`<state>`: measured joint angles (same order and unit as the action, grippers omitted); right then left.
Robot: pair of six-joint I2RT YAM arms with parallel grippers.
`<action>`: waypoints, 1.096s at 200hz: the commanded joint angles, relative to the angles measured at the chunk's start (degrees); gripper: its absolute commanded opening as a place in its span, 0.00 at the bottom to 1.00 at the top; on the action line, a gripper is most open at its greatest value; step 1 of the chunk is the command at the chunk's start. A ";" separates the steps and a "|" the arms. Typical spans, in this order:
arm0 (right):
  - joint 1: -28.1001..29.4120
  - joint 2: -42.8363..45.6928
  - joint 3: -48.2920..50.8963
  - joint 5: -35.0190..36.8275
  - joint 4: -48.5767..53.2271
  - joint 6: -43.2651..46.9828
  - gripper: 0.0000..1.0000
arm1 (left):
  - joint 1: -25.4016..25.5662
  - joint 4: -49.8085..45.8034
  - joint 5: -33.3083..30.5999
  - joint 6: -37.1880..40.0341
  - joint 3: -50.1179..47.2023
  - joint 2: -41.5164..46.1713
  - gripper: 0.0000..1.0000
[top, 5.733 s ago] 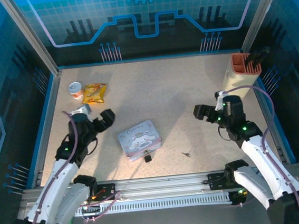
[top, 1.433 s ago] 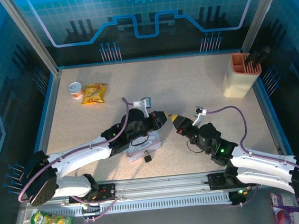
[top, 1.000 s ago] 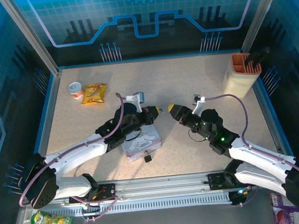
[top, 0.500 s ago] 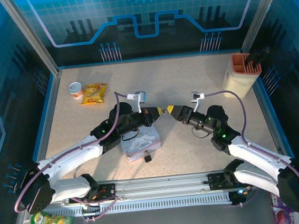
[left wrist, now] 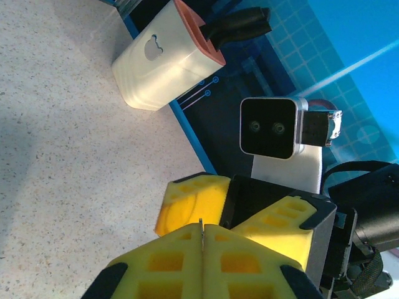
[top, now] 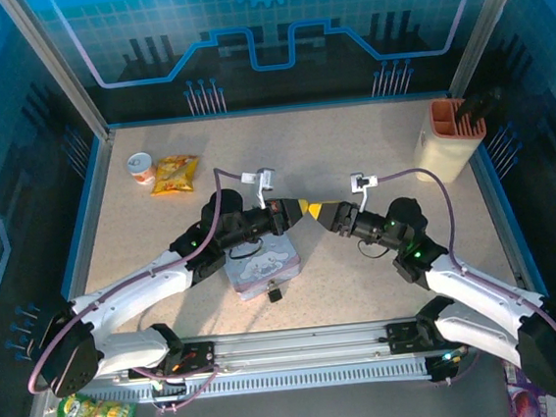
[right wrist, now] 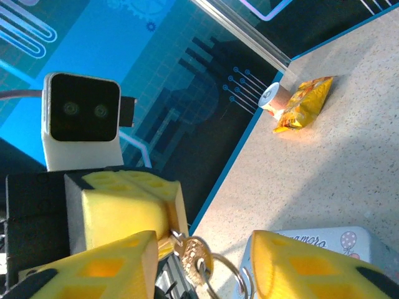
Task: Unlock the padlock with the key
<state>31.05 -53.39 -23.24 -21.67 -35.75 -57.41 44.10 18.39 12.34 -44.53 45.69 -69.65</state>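
Observation:
My left gripper (top: 296, 207) hangs above the table's middle, shut on the key (left wrist: 201, 229), a thin metal edge between its yellow pads. From the right wrist, the key (right wrist: 196, 251) sticks out of the left gripper's fingers (right wrist: 128, 205) with a wire ring (right wrist: 232, 273) hanging from its brass head. My right gripper (right wrist: 206, 269) is open, tip to tip with the left one, its jaws standing either side of the key's head. The small dark padlock (top: 274, 294) lies on the table against the front edge of the pale blue tin (top: 260, 259), below both grippers.
A beige holder with an orange rim (top: 449, 138) stands at the back right. A yellow snack packet (top: 176, 172) and a small cup (top: 141, 167) lie at the back left. The tin's corner (right wrist: 312, 240) shows under the right gripper.
Both arms swung in from the sides and the key left the table. Over the last second the two grippers closed the gap and now meet tip to tip above the tin.

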 commanded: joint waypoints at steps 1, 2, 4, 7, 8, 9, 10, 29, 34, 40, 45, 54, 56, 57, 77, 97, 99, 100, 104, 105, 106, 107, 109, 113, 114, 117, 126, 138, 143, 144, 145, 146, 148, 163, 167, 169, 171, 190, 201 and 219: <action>-0.64 2.42 -0.37 -1.29 1.95 2.92 0.39 | 0.28 1.28 1.29 -0.56 1.26 0.94 0.00; -0.64 2.50 -0.34 -1.28 1.97 2.96 0.39 | 0.29 1.29 1.29 -0.60 1.25 0.97 0.00; -0.64 2.61 -0.27 -1.27 2.06 3.04 0.38 | 0.24 1.23 1.22 -0.63 1.31 1.00 0.00; -0.64 2.73 -0.23 -1.22 2.13 3.02 0.37 | 0.26 1.14 1.34 -0.68 1.32 1.00 0.00; -0.64 2.82 -0.20 -1.26 2.16 3.03 0.37 | 0.27 1.18 1.36 -0.66 1.32 1.00 0.00; -0.64 2.82 -0.20 -1.26 2.16 3.03 0.37 | 0.24 1.19 1.41 -0.70 1.24 1.00 0.00; -0.64 2.83 -0.30 -1.31 2.17 3.02 0.37 | 0.26 1.20 1.43 -0.71 1.24 1.00 0.00; -0.55 2.50 -0.36 -2.36 2.08 2.98 0.32 | 0.20 1.76 1.77 -0.88 0.65 1.15 0.00; -0.37 2.42 -0.13 -2.21 2.01 3.00 0.32 | 0.21 2.03 1.51 -1.08 0.36 1.26 0.00; -0.19 2.40 0.31 -1.78 1.46 3.00 0.31 | 0.20 2.54 1.31 -1.15 -0.06 1.40 0.00; -0.25 2.28 0.67 -1.54 0.99 2.93 0.31 | 0.24 3.10 1.20 -1.32 -0.39 1.41 0.00; -0.20 2.02 1.03 -1.48 0.17 2.65 0.30 | 0.21 3.40 1.02 -1.51 -0.69 1.45 0.00; -0.24 1.94 1.14 -1.59 -0.02 2.58 0.30 | 0.20 3.40 1.02 -1.52 -0.69 1.45 0.00; -0.22 1.91 1.16 -1.65 -0.11 2.57 0.30 | 0.25 3.40 1.02 -1.56 -0.69 1.45 0.00; -0.20 1.39 1.12 -2.87 -1.96 2.39 0.27 | 0.18 3.76 1.71 -1.31 -0.68 1.39 0.00; -0.29 1.74 -0.22 -3.63 0.66 3.92 0.22 | 0.26 2.76 1.49 -0.74 -0.54 1.78 0.00; -0.33 1.85 -0.35 -3.59 1.09 4.09 0.22 | 0.21 2.63 1.49 -0.60 -0.59 1.90 0.00; -0.35 1.91 -0.42 -3.57 1.19 4.16 0.22 | 0.25 2.53 1.52 -0.58 -0.60 1.94 0.00; -0.37 2.12 -0.72 -3.51 1.94 4.59 0.21 | 0.25 2.32 1.41 -0.47 -0.55 2.01 0.00; -0.37 2.12 -0.72 -3.51 1.94 4.59 0.21 | 0.22 2.25 1.39 -0.47 -0.49 2.04 0.00; -0.37 2.13 -0.74 -3.49 2.06 4.63 0.22 | 0.21 2.21 1.43 -0.47 -0.46 2.09 0.00; -0.37 2.18 -0.74 -3.48 2.11 4.70 0.22 | 0.21 2.15 1.49 -0.47 -0.44 2.12 0.00; -0.37 2.26 -0.75 -3.42 2.16 4.74 0.21 | 0.20 2.12 1.49 -0.40 -0.43 2.25 0.00; -0.36 2.39 -0.75 -3.40 2.21 4.81 0.21 | 0.20 2.01 1.61 -0.31 -0.49 2.32 0.00; -0.37 2.47 -0.75 -3.38 2.18 4.82 0.22 | 0.20 2.00 1.62 -0.30 -0.51 2.36 0.00; -0.40 2.49 -0.71 -3.42 2.11 4.78 0.21 | 0.22 2.01 1.71 -0.23 -0.48 2.36 0.00; -0.38 2.55 -0.50 -3.47 1.55 4.73 0.22 | 0.24 1.93 2.07 0.02 -0.59 2.55 0.00; -0.61 2.51 -0.33 -3.42 0.81 4.33 0.22 | 0.25 1.98 2.10 0.02 -0.74 2.75 0.00; -0.63 2.50 -0.17 -3.31 0.36 4.03 0.23 | 0.21 1.93 2.08 0.06 -0.84 2.87 0.00; -0.68 2.45 -0.15 -3.25 0.26 4.00 0.23 | 0.16 1.96 2.12 0.02 -0.90 2.91 0.00; -0.70 2.48 -0.10 -3.27 0.16 3.94 0.23 | 0.18 1.98 2.10 0.04 -0.93 2.97 0.00; -0.71 2.44 -0.07 -3.28 0.07 3.87 0.23 | 0.19 1.99 2.13 0.05 -0.90 3.00 0.00; -0.72 2.40 -0.07 -3.24 -0.11 3.70 0.24 | 0.20 1.95 2.22 0.06 -0.92 3.02 0.00; -1.32 2.16 0.82 -3.51 -2.81 2.37 0.24 | 0.26 2.12 2.84 0.30 -1.14 3.18 0.00; -1.50 2.15 0.96 -3.58 -3.50 2.09 0.24 | 0.27 2.21 3.39 0.59 -1.13 3.15 0.00; -1.51 2.10 1.17 -3.63 -3.99 1.87 0.24 | 0.20 2.18 3.70 0.83 -1.13 3.12 0.00; -1.64 2.00 1.36 -3.75 -4.65 1.59 0.24 | 0.27 2.13 3.87 1.11 -1.09 3.05 0.00; -2.65 1.44 2.83 -4.51 -8.57 -0.07 0.24 | 0.21 1.34 5.33 2.63 -0.89 3.10 0.00; -3.05 1.22 3.73 -4.61 -10.74 -0.98 0.26 | 0.20 0.96 6.04 3.38 -0.87 3.44 0.00; -3.10 0.58 3.87 -5.49 -11.75 -1.39 0.26 | 0.20 -0.30 6.56 4.73 -0.42 3.90 0.00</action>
<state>28.69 -52.03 -20.49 -25.71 -42.15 -57.01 44.10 19.03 15.64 -43.07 45.19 -67.85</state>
